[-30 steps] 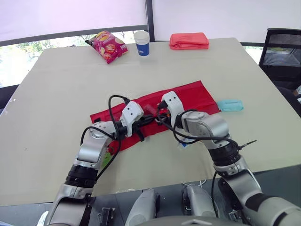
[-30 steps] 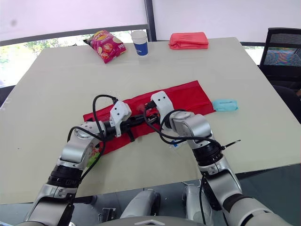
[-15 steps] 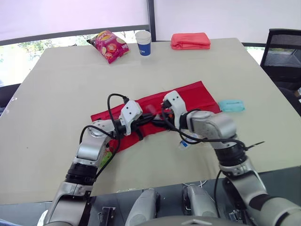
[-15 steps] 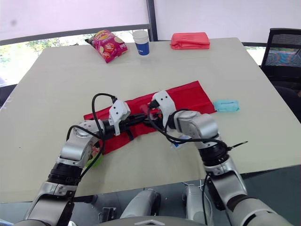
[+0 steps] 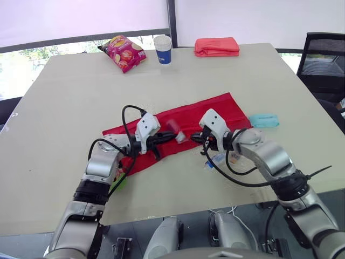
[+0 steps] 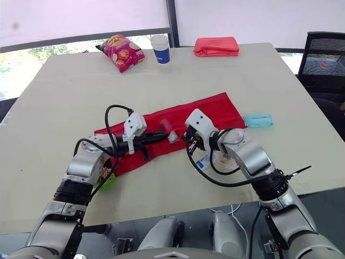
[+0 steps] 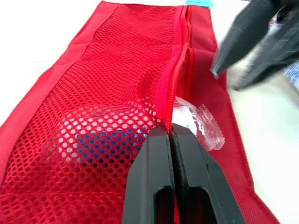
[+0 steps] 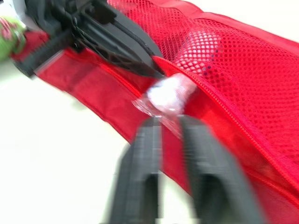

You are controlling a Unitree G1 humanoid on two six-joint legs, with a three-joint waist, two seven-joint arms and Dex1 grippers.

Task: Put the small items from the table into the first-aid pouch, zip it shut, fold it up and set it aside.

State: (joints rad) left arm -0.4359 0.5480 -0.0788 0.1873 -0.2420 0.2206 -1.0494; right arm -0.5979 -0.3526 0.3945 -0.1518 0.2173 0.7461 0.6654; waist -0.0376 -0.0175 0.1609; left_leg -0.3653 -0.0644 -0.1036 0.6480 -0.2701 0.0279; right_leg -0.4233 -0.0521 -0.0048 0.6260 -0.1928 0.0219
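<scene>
Pouch (image 5: 221,110) lies unfolded and flat on the table (image 5: 64,108) with its zip open at the mouth, so packing looks under way but well short of done. The left gripper (image 7: 169,135) has its two fingers pressed together on the pouch's zip edge, pinching the mesh lip; I judge it is holding the mouth for loading. The right gripper (image 8: 169,123) hangs just beside that same spot on the pouch, fingers nearly shut and still closing. A clear packet (image 7: 198,122) lies at the mouth of the pouch, just beside the left gripper's tips, one end at the zip and the rest resting on the pouch's plain flap; it seems only partly in and probably needs a further push. Under the pouch's mesh a blue shape (image 7: 112,140) and a pale shape (image 8: 205,42) show through, so some items appear to be packed. Three things lie outside: a teal packet (image 5: 263,120) just beside the pouch's right end, a white-and-blue item (image 5: 216,159) near its front edge under the right arm, and a green item (image 6: 108,182) by its left end under the left arm. By my reckoning these are yet to go in, and then come the zipping, folding and setting aside. A snack bag (image 5: 124,53), a cup (image 5: 162,49) and a red cloth (image 5: 216,46) sit well apart from the pouch, beyond its far side
</scene>
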